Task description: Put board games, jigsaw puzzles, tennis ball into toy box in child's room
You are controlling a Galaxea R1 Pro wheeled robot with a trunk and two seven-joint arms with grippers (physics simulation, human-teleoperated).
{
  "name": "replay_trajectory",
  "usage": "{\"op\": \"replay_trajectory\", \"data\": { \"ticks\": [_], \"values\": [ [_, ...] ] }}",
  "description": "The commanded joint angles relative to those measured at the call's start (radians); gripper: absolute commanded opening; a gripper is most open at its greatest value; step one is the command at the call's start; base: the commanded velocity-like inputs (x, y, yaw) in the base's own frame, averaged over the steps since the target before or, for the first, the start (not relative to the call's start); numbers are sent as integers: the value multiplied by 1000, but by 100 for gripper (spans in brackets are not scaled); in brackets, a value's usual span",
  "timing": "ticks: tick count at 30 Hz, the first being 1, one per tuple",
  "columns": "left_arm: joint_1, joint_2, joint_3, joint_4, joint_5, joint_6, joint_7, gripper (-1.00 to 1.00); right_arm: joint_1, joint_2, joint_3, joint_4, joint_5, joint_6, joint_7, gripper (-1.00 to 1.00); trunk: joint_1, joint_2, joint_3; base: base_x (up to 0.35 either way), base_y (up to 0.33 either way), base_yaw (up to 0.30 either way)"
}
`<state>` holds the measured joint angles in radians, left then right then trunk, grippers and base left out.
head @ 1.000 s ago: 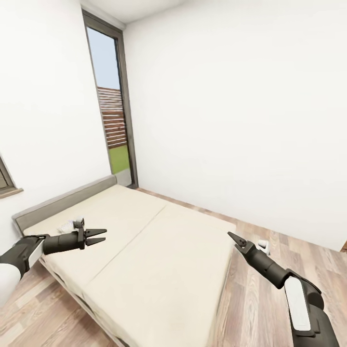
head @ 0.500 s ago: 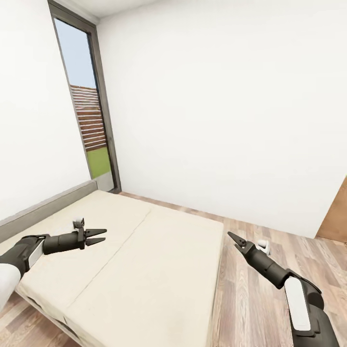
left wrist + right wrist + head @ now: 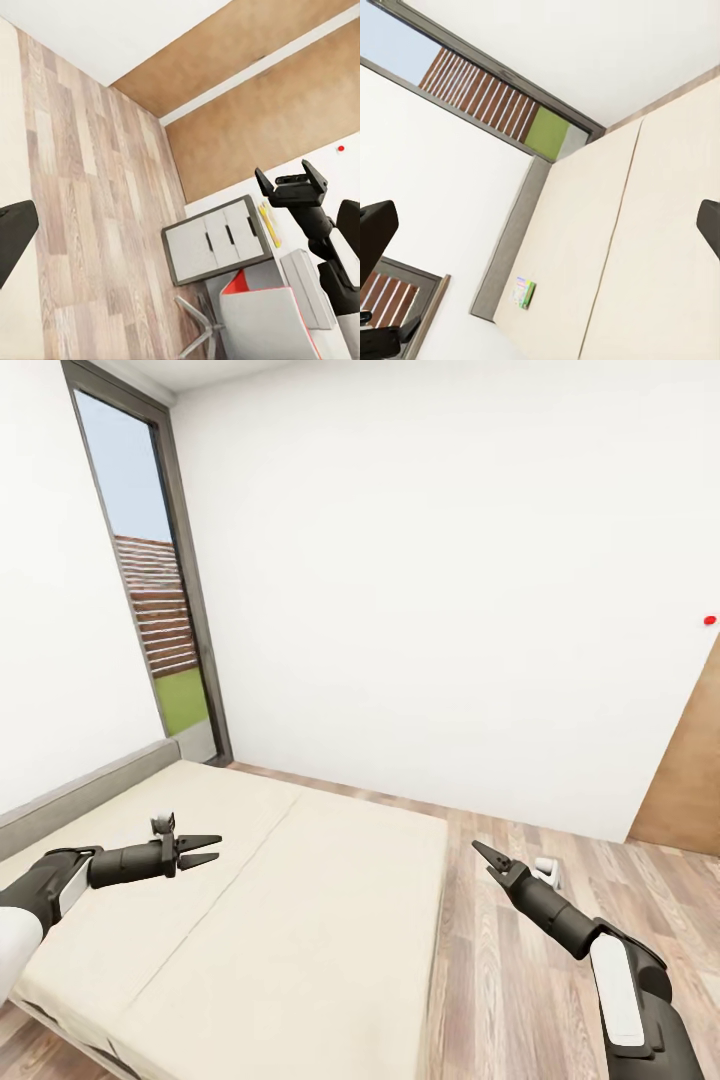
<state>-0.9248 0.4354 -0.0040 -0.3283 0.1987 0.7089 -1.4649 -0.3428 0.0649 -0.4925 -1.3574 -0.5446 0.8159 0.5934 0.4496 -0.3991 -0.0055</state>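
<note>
— Anything moved? Camera swung right; both arms hold as before.
— Left gripper (image 3: pixel 208 850) spread wide over the smooth beige bed, right gripper (image 3: pixel 483 854) too, over the wooden floor. Right wrist catches a flat board game (image 3: pixel 523 292) by the headboard (image 3: pixel 510 240).

Matt surfaces throughout

The bed (image 3: pixel 300 900) has a smooth, matt beige mattress — cloth-like — with a grey headboard (image 3: pixel 80 795). The floor (image 3: pixel 540 980) looks like grained wood planks. Walls (image 3: pixel 430 580) are flat matt white. The window frame (image 3: pixel 185 590) is dark — the grippers' arms matt black.
</note>
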Motion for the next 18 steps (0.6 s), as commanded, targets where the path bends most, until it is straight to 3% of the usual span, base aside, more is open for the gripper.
{"op": "replay_trajectory", "data": {
  "ticks": [1, 9, 18],
  "values": [
    [0, 0, -1, 0, 1, 11, -3, 100, -1, 1, -3, 0, 0, 6, 3, 100, 0, -1, -1, 1, 94, -18],
    [0, 0, -1, 0, 1, 11, -3, 100, -1, 1, -3, 0, 0, 6, 2, 100, 0, -1, 1, 0, 195, -65],
    [0, 0, -1, 0, 1, 11, -3, 100, -1, 1, -3, 0, 0, 6, 3, 100, 0, -1, 5, 0, 269, -196]
  ]
}}
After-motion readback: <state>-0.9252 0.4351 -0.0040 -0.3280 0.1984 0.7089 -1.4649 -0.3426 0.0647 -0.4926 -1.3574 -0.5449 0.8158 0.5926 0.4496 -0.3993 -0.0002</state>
